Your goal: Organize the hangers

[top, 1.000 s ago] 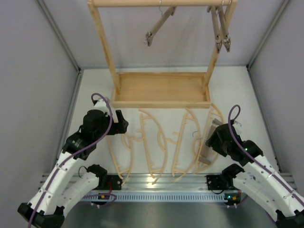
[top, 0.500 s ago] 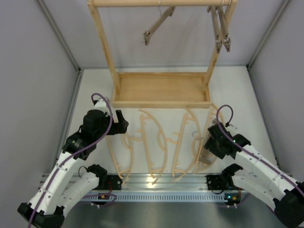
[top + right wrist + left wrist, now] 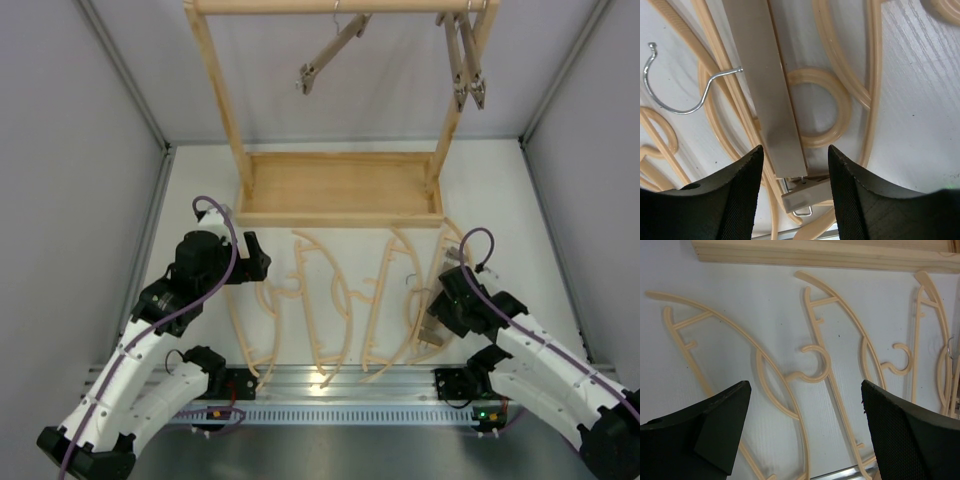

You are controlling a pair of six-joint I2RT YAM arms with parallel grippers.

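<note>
Several pale curved hangers (image 3: 328, 300) lie side by side on the white table in front of the rack. A brown-grey clamp bar (image 3: 432, 326) with a metal hook lies on the rightmost ones. My right gripper (image 3: 438, 312) is open and low over it. In the right wrist view the clamp bar (image 3: 767, 95) runs between my fingers (image 3: 735, 200), with its hook (image 3: 685, 90) at the left. One clamp bar (image 3: 328, 55) hangs tilted on the rack rail and two more (image 3: 466, 62) hang at the right end. My left gripper (image 3: 256, 262) is open and empty above the left pale hangers (image 3: 775, 385).
The big pale rack frame with its tray base (image 3: 340, 190) stands at the back middle; its front edge shows in the left wrist view (image 3: 820, 252). Grey walls close both sides. A metal rail (image 3: 340, 385) runs along the near table edge.
My right gripper has shifted a little left and lower over the lying clamp bar. The tilted hanging clamp bar has swung slightly. The left arm has not moved.
</note>
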